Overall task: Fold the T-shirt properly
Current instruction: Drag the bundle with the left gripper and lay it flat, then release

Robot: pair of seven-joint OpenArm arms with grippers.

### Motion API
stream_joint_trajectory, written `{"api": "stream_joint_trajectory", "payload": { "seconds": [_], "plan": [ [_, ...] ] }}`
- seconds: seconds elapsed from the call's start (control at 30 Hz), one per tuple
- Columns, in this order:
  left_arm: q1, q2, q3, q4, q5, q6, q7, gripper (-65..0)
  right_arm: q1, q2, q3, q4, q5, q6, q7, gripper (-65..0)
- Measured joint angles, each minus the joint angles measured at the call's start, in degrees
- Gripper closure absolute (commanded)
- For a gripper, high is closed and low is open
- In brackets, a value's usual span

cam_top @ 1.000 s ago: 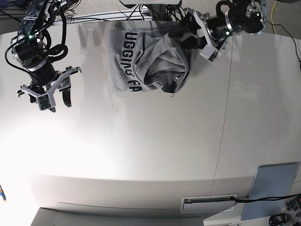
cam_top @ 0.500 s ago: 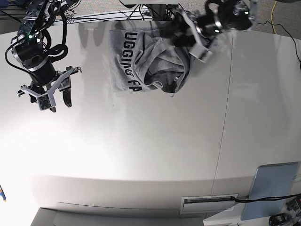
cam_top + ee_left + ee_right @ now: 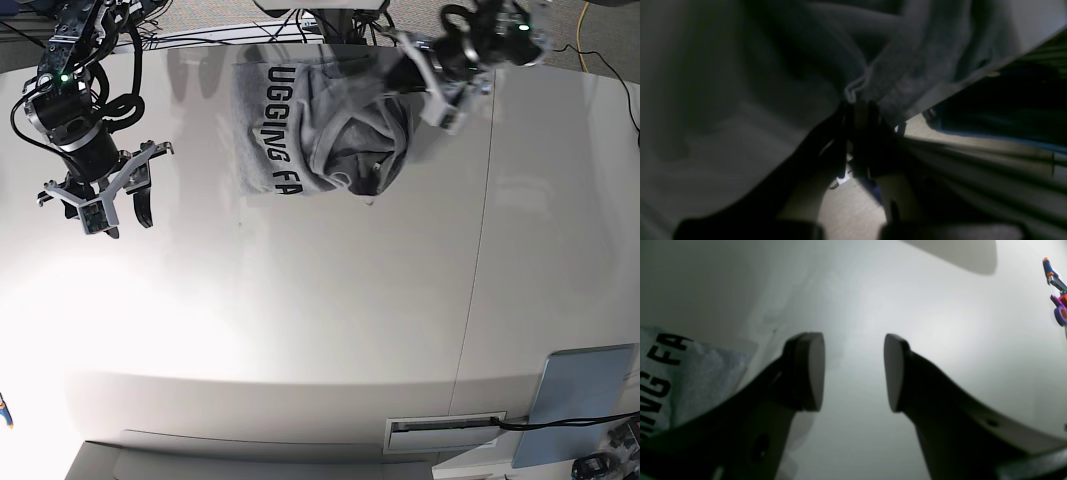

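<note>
Pinching T-shirt [image 3: 300, 130] hem: left fingers [image 3: 860, 113] | right fingers [image 3: 813, 370] wide | grey-blue panel [image 3: 580, 395] well apart

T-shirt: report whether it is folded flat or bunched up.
Bunched up. The T-shirt lies crumpled, lettering partly hidden by overlapping folds, and the left gripper is shut on its edge.

The T-shirt [image 3: 300, 130] is soft heather-grey knit cloth, matt and slightly fuzzy, with flat black printed lettering; it lies crumpled in loose folds at the far edge of the surface [image 3: 330, 320]. In the left wrist view its stitched hem [image 3: 857, 85] shows as a pale ridge. The surface is smooth, pale and semi-glossy, throwing back a broad glare. The right tool [image 3: 853, 371] has dark matt plastic fingers [image 3: 810, 370] with smooth flat pads. The left tool [image 3: 425, 85] shows white plastic with dark parts.
</note>
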Motion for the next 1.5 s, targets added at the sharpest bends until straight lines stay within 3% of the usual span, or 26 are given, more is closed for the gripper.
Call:
{"api": "stream_joint_trajectory", "payload": {
  "seconds": [0.17, 0.27, 0.37, 0.57, 0.73, 0.9, 1.03, 1.27, 1.5],
  "plan": [
    [1.27, 0.02, -12.61, 0.11, -2.49, -4.2, 0.39, 0.0, 0.0, 0.02, 0.0, 0.0, 0.0, 0.0, 0.0, -28.8],
    [1.38, 0.02, -15.87, 0.11, -1.44, -5.44, -0.24, 0.0, 0.02, 0.0, 0.0, 0.0, 0.02, 0.0, 0.02, -28.8],
    [1.36, 0.07, -15.37, -0.68, 2.54, -5.68, -5.42, 0.0, 0.0, 0.02, 0.0, 0.0, 0.02, 0.0, 0.02, -28.8],
    [1.33, 0.09, -13.44, -7.13, 16.7, -5.18, -18.75, 0.0, 0.02, 0.0, 0.0, 0.0, 0.0, 0.0, -0.02, -28.8],
    [-1.79, 0.22, -13.38, -17.42, 24.94, -2.23, -26.8, 0.0, 0.0, 0.0, 0.0, 0.0, 0.0, 0.0, -0.02, -28.8],
    [-10.23, 0.07, -13.64, -27.1, 25.31, -3.1, -34.51, 0.0, 0.02, 0.02, 0.0, 0.0, 0.0, 0.0, -0.02, -28.8],
    [-17.35, -0.37, -13.68, -33.75, 24.13, -5.73, -35.5, 0.0, 0.02, 0.02, 0.0, 0.0, 0.0, 0.02, -0.02, -28.8],
    [-28.37, -4.7, -5.03, -42.53, 23.61, -4.52, -35.76, 0.0, -1.14, 0.02, 0.0, 0.0, -0.02, 1.18, -0.02, -28.8],
    [-35.89, -5.25, 9.77, -46.14, 26.4, 3.72, -39.67, 0.0, -2.51, 0.02, 0.0, 0.0, -0.04, 1.25, -0.02, -28.8]
  ]
}}
